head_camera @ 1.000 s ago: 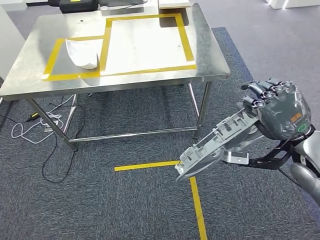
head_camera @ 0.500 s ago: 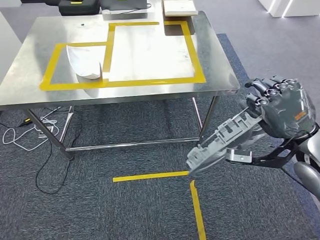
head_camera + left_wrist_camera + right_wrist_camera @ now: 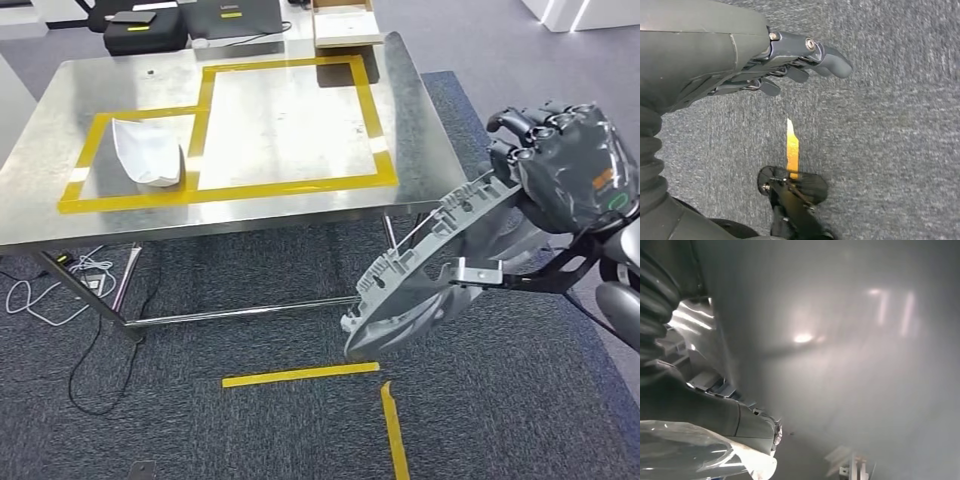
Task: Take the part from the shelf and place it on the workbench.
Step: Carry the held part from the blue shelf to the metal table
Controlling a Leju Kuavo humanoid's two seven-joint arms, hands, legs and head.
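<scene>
1. Your grey part (image 3: 423,275) is hanging out over the carpet, just off the workbench (image 3: 423,150) corner.
2. Right hand (image 3: 562,175) is gripping its upper end, fingers curled tight.
3. Left hand (image 3: 753,55) is holding nothing, fingers (image 3: 828,57) stretched out loose.

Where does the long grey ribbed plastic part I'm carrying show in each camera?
Head view: long grey ribbed plastic part right of centre, held by the right hand, before the steel workbench's near corner.
Right wrist view: blurred grey surface close up, probably the part.
Left wrist view: instead, left hand over carpet.
Shared landmark: yellow floor tape, head and left wrist views.
</scene>
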